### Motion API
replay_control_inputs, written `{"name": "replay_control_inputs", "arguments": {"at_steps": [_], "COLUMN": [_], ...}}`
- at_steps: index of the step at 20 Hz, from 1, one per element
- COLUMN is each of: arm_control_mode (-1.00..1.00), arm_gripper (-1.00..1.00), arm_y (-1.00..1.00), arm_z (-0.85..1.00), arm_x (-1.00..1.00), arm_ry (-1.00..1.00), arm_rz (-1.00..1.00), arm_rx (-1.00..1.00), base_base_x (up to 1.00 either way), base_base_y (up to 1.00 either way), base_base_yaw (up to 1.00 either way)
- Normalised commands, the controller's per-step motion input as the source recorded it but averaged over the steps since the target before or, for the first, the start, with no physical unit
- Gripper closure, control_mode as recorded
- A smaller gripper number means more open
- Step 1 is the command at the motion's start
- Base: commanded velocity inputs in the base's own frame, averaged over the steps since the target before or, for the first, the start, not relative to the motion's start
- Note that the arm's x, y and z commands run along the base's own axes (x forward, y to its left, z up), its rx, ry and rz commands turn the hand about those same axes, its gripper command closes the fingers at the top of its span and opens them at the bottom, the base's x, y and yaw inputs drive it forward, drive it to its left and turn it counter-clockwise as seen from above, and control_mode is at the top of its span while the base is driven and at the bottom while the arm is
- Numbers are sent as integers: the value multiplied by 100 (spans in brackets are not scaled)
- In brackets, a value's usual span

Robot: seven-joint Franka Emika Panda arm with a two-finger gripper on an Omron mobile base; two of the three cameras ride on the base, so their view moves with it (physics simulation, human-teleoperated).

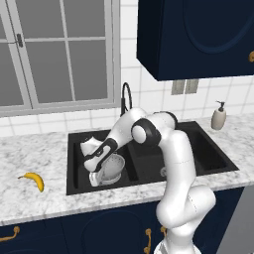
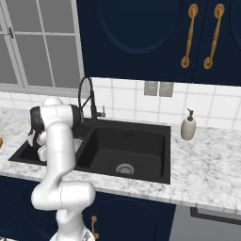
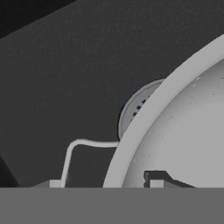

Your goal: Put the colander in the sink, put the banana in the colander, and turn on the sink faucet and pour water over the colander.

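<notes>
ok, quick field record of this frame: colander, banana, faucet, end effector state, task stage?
colander: in the left basin of the sink, over the drain
banana: on the counter left of the sink, not yet in the colander
sink faucet: no water visible
end effector: astride the colander's rim, one fingertip inside, one outside; grip or release unclear
soap dispenser: counter, right of the sink
task stage: colander placed; banana and water pending

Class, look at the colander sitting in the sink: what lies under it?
Under the colander the black sink floor shows, with part of a round drain at its rim. The rest of the drain is covered.
</notes>
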Motion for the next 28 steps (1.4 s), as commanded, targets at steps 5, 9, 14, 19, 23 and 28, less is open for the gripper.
{"name": "replay_control_inputs", "arguments": {"at_steps": [5,9,14,19,23,28], "arm_control_mode": [-100,-100,-100,-100,-100,-100], "arm_gripper": [-100,-100,-100,-100,-100,-100], "arm_y": [0,0,0,0,6,8], "arm_z": [0,0,3,39,72,78], "arm_x": [0,0,0,0,-3,-11], "arm_ry": [0,0,0,-1,-4,-2], "arm_rz": [0,0,0,-7,-14,-19], "arm_rx": [0,0,0,0,0,0], "base_base_x": [0,0,0,0,0,0], "base_base_y": [0,0,0,0,0,0], "base_base_yaw": [0,0,0,0,0,0]}}
